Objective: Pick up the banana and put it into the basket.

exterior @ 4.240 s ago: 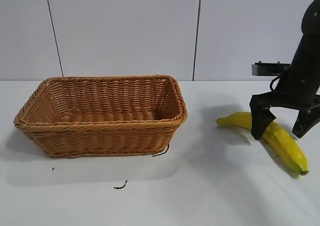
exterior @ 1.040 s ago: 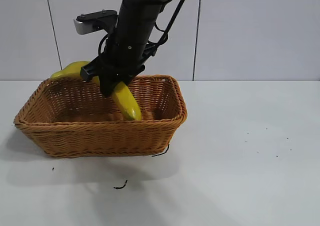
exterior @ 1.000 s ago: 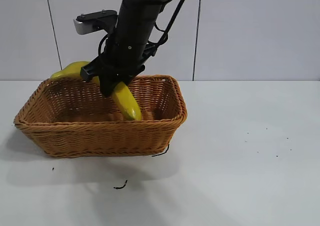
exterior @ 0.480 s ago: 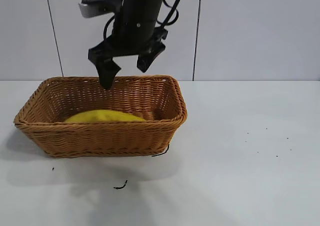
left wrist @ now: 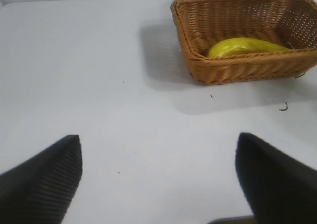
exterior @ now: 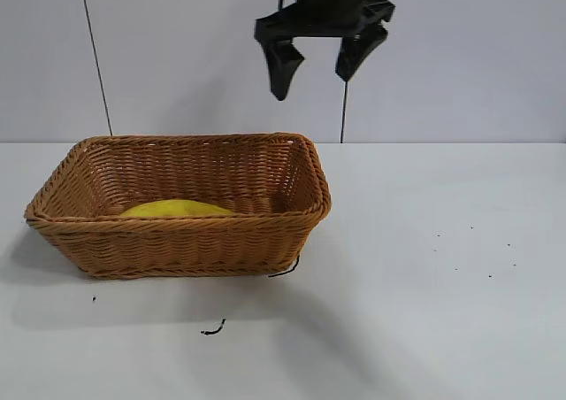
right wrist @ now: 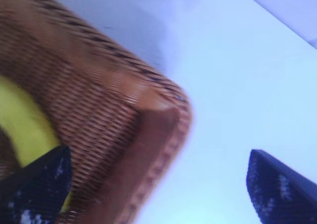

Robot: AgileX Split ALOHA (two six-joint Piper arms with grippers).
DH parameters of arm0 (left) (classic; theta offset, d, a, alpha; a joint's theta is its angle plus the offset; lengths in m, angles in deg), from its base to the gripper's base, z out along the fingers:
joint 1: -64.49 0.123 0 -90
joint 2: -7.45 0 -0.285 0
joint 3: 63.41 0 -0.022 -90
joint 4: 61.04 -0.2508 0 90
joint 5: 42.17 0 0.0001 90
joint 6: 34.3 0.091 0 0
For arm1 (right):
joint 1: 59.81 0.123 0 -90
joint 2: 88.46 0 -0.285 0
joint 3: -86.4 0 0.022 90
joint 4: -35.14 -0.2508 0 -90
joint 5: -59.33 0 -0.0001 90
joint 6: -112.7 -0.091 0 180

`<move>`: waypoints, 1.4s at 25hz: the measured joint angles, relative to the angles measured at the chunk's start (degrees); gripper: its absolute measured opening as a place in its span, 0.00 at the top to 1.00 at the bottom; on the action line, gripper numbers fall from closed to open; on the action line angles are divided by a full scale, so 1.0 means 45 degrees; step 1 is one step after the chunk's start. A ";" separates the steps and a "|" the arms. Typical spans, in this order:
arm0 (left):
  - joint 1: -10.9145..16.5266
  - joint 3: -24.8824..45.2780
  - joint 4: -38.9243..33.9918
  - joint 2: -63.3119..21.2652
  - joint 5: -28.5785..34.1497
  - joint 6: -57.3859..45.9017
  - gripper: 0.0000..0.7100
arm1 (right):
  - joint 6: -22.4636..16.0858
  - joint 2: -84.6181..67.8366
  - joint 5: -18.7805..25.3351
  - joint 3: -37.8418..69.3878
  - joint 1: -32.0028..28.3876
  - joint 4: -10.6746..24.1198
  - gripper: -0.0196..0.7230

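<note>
The yellow banana (exterior: 175, 208) lies flat on the bottom of the wicker basket (exterior: 181, 241) at the table's left. It also shows inside the basket (left wrist: 233, 71) as the banana (left wrist: 242, 46) in the left wrist view, and as the banana (right wrist: 22, 122) beside the basket's corner (right wrist: 148, 110) in the right wrist view. My right gripper (exterior: 312, 75) hangs open and empty high above the basket's right end. My left gripper (left wrist: 157, 144) is open over bare table, far from the basket.
A short dark thread (exterior: 212, 329) lies on the white table in front of the basket, and another (exterior: 285, 269) sits at its front right corner. Small dark specks (exterior: 469, 250) dot the table's right half. A panelled wall stands behind.
My right gripper let go of the banana, which dropped flat into the basket. The open gripper then rose and moved right, away from the basket's middle.
</note>
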 joint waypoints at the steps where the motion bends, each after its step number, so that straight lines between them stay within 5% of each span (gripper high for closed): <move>1: 0.0000 0.0000 0.0000 0.0000 0.0000 0.0000 0.11 | -0.0001 0.0000 0.0039 0.0000 -0.0389 0.0048 0.09; 10: 0.0000 0.0000 0.0000 0.0000 0.0000 0.0000 0.11 | -0.0246 0.0000 0.0196 0.0000 -0.3944 0.0140 0.09; 17: 0.0000 0.0000 0.0000 0.0000 0.0000 0.0000 0.11 | -0.0532 -0.0231 0.0245 0.0843 -0.5248 -0.0318 0.12; 35: 0.0000 0.0000 0.0000 0.0000 0.0000 0.0000 0.11 | -0.0034 -0.8909 0.0352 1.2579 -0.5364 -0.0876 0.12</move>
